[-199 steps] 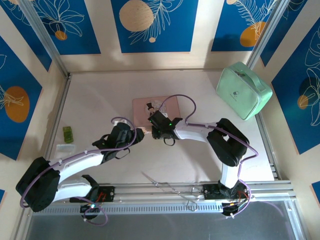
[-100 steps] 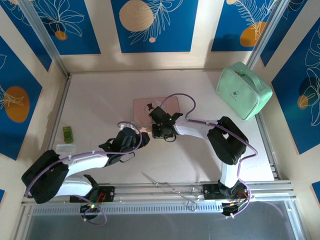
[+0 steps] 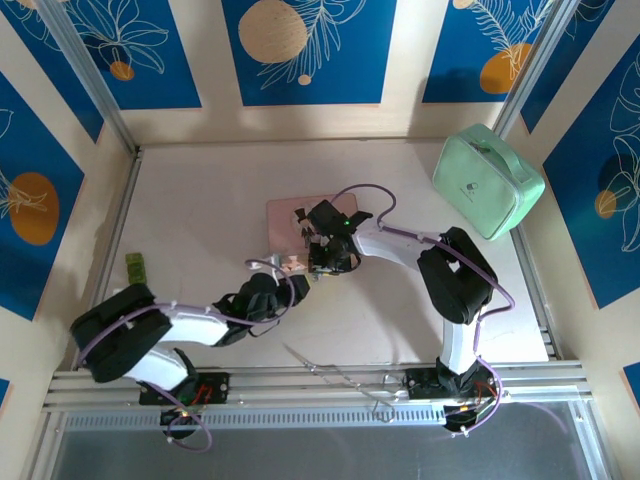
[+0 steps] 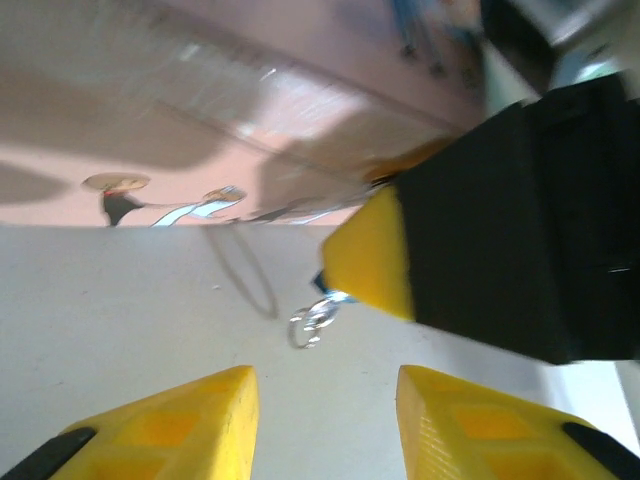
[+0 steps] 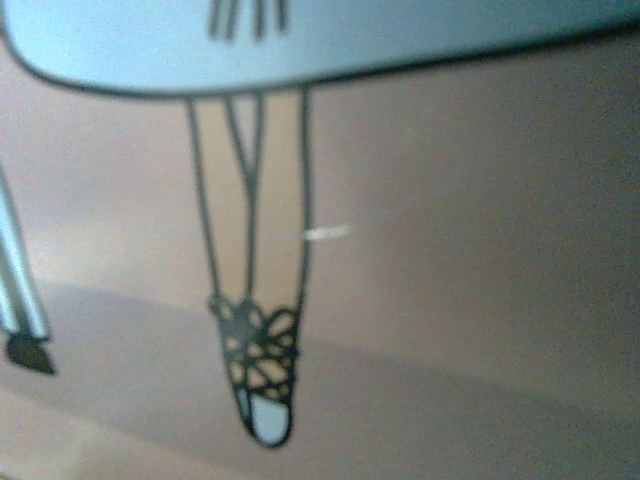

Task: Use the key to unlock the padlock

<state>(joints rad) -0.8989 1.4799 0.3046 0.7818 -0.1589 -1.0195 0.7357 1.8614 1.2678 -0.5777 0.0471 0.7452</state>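
Left end effector (image 4: 322,395) fingers apart, right end effector (image 3: 323,261) nearby

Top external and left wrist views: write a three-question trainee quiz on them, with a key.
1. True or false: the mint green case sits at the far right corner of the table.
2. In the left wrist view, what hangs at the right gripper's fingertip? A) a small metal ring B) a spoon C) a cup
3. Fill in: the small green block lies near the table's ____ edge.
Key: 1 true; 2 A; 3 left.
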